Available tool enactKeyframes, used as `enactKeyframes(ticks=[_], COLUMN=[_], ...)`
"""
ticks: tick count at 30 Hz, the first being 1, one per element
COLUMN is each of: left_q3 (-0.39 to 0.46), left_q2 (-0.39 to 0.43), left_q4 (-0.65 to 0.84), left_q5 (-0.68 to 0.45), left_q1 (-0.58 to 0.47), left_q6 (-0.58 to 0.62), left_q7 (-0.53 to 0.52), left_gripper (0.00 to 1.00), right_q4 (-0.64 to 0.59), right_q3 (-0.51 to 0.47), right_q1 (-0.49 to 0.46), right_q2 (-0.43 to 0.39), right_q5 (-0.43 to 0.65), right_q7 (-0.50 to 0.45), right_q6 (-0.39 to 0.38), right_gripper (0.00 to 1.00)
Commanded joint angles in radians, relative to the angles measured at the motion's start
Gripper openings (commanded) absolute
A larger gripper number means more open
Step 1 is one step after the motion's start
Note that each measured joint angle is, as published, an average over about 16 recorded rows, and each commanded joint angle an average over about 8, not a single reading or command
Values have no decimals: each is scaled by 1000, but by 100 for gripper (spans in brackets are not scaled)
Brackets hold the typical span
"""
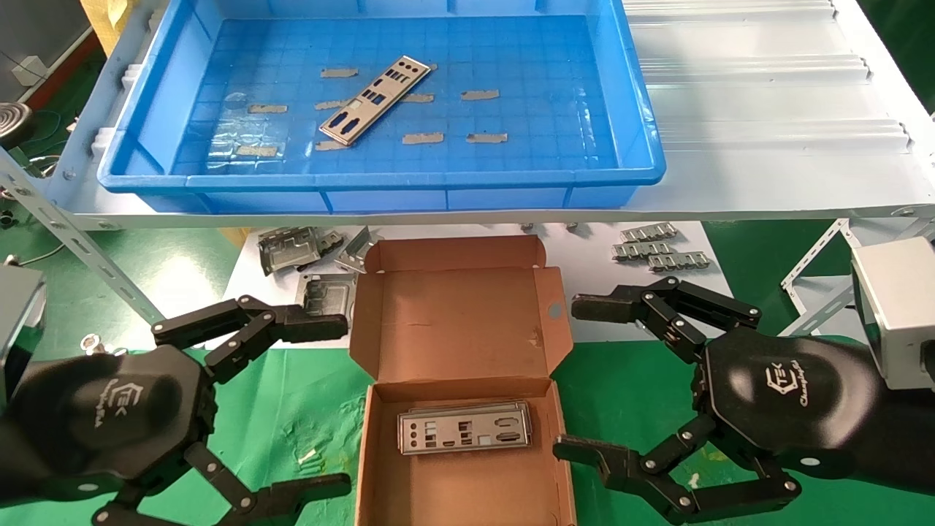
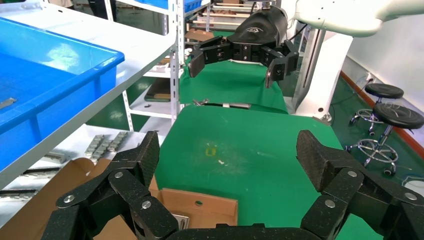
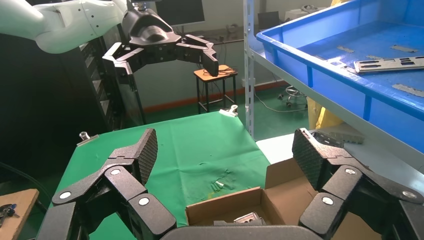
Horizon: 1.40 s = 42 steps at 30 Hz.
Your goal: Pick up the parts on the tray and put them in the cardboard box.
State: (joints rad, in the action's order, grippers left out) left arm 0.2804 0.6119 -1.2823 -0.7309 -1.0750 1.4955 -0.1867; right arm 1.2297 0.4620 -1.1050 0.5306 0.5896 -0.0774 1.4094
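Note:
One silver-grey punched plate (image 1: pixel 375 98) lies diagonally in the blue tray (image 1: pixel 635 109) on the white shelf; it also shows in the right wrist view (image 3: pixel 387 64). A second plate (image 1: pixel 463 427) lies flat in the open cardboard box (image 1: pixel 456 351) on the green cloth. My left gripper (image 1: pixel 343 405) is open and empty left of the box. My right gripper (image 1: pixel 570 380) is open and empty right of the box. Each wrist view shows the box below its own gripper (image 2: pixel 225 150) (image 3: pixel 222 152) and the other gripper farther off.
Tan tape strips (image 1: pixel 480 95) lie on the tray floor. Squarish grey stamped frames (image 1: pixel 292 248) and small metal strips (image 1: pixel 657 248) lie on white paper under the shelf. Metal shelf braces (image 1: pixel 811 263) slope at both sides.

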Motion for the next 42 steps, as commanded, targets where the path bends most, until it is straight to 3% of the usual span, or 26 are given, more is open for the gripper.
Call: enactKeyframes(ticks=[1, 42], left_q3=[0, 0], left_q2=[0, 0], left_q4=[0, 0], left_q5=[0, 0], left_q1=[0, 0], left_q6=[0, 0], left_q7=[0, 0], left_gripper=[100, 100], right_q4=[0, 0], right_q3=[0, 0], right_q1=[0, 0], right_q2=[0, 0], right_q5=[0, 0], right_q7=[0, 0], right_q6=[0, 0], right_gripper=[100, 100])
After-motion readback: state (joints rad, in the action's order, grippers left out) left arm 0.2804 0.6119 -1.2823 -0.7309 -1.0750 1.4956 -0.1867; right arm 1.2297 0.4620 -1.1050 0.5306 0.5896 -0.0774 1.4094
